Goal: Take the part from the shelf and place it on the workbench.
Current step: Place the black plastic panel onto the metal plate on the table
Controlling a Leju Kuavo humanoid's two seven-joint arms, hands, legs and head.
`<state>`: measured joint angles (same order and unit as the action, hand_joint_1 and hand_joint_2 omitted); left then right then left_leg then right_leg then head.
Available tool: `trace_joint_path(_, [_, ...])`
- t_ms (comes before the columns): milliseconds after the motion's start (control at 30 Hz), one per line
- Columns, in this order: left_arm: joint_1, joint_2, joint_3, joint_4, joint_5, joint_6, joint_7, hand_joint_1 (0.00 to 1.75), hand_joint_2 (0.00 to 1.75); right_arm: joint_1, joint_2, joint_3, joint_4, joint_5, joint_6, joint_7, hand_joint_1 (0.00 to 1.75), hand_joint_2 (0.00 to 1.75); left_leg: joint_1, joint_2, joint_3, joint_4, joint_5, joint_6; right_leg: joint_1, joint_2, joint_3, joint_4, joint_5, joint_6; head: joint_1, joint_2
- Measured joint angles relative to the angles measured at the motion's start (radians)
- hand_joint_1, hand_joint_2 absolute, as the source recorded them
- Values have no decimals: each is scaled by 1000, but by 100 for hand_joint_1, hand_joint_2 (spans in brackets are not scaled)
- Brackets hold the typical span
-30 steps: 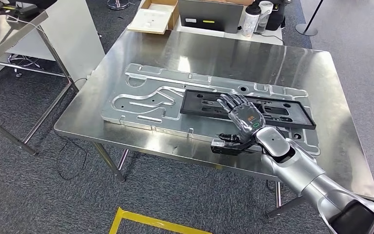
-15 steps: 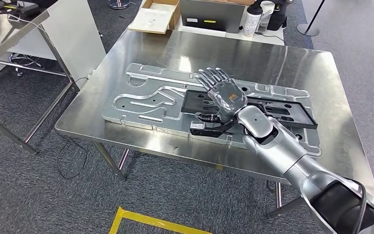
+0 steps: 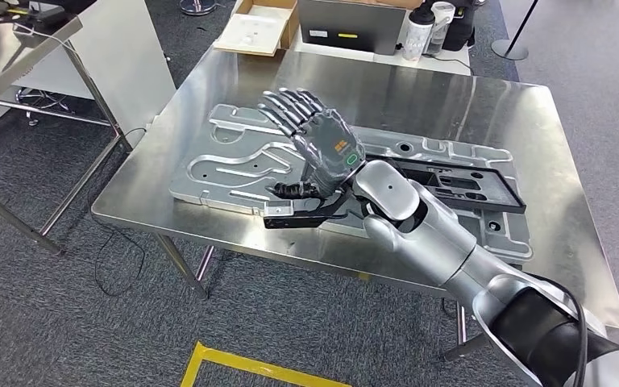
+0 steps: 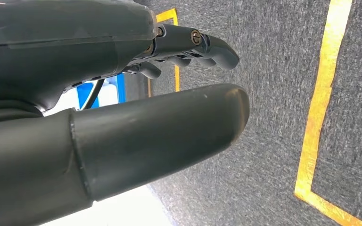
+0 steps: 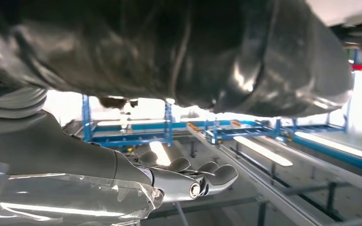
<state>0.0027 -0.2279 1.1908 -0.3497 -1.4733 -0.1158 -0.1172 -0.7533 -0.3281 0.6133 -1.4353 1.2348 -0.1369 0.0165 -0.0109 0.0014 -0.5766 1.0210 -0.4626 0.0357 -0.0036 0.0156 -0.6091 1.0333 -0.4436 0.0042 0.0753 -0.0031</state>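
Observation:
The part, a flat black slotted frame [image 3: 467, 181], lies on a large silver moulded plate [image 3: 234, 153] on the steel workbench [image 3: 467, 105]. My right hand [image 3: 318, 145] hovers above the plate, left of the black frame and apart from it, fingers spread and holding nothing. In the right wrist view its fingers [image 5: 188, 181] stretch out straight with nothing in them. My left hand [image 4: 122, 136] hangs over grey carpet, its thumb and fingers apart and nothing between them.
Behind the workbench stand a cardboard box [image 3: 256, 28], a grey laptop [image 3: 346, 24] and bottles [image 3: 417, 32]. A second metal table [image 3: 16, 56] is at the far left. Yellow floor tape [image 3: 242, 367] runs in front of the bench.
My right hand has lifted off the black frame and swung left across the plate, the arm rising toward the camera. The frame stays where it lay.

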Motion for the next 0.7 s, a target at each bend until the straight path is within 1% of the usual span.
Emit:
trace_joint_path(133, [-1,6,3,8,5,0,-12,0,0,-22,29,35,-23,-32,3,-22,0,0,0,0,0,0,0,0,0,0,0,0,0,0,0,0])
trace_joint_path(267, [-1,18,8,14,1,2,-12,0,0,-40,62,81,-46,-24,13,-19,0,0,-6,0,-4,6,-2,6,-3,0,1,-4,3,5,0,0])
trace_joint_path(333, [-1,23,13,17,3,3,-10,0,0,-50,81,105,-54,-18,17,-13,0,0,0,-1,0,-4,3,10,-2,-2,1,-3,2,8,0,0])
trace_joint_path(367, [-2,23,15,18,5,3,-10,0,0,-54,91,117,-57,-15,17,-9,0,0,3,-1,4,-12,8,13,-1,-3,-3,7,-7,11,0,0])
trace_joint_path(400, [-2,24,17,20,6,3,-10,0,0,-60,100,128,-59,-12,17,-5,0,0,8,-1,7,-19,13,16,-1,-5,-14,33,-27,14,0,0])
trace_joint_path(433, [-3,25,18,21,7,3,-9,0,0,-64,106,140,-60,-10,17,-2,0,0,11,-2,9,-24,17,18,-3,-7,-35,80,-56,17,0,0])
trace_joint_path(467, [-2,26,20,21,7,3,-7,0,0,-68,112,151,-60,-9,17,0,0,0,12,-5,9,-25,18,20,-5,-8,-62,141,-90,21,0,0])
trace_joint_path(500, [-2,27,21,22,7,3,-4,0,0,-70,117,161,-60,-7,17,0,0,0,13,-9,8,-25,18,20,-8,-8,-90,204,-117,24,0,0])
trace_joint_path(533, [-1,28,23,22,7,4,-1,0,0,-70,120,171,-61,-6,16,0,0,0,15,-14,7,-24,18,20,-13,-9,-109,247,-130,27,0,0])
trace_joint_path(567, [1,28,24,22,6,4,2,0,0,-69,122,179,-62,-5,14,0,0,0,16,-21,7,-22,17,18,-17,-9,-111,256,-122,31,0,0])
trace_joint_path(600, [2,28,25,22,4,4,4,0,0,-69,123,188,-66,-4,11,0,0,0,19,-29,7,-19,15,14,-22,-8,-94,225,-97,34,0,0])
trace_joint_path(633, [3,28,25,23,2,4,4,0,0,-68,124,195,-72,-4,8,0,0,0,22,-37,7,-14,12,9,-27,-3,-63,164,-61,38,0,0])
trace_joint_path(667, [4,28,26,23,-1,4,3,0,0,-67,120,201,-82,-3,4,0,0,0,24,-44,5,-8,9,2,-31,12,-29,100,-38,40,0,0])
trace_joint_path(700, [4,28,26,23,-5,6,0,0,0,-62,115,205,-95,-1,-1,0,0,0,25,-52,1,0,5,-5,-32,26,-3,48,-23,39,0,0])
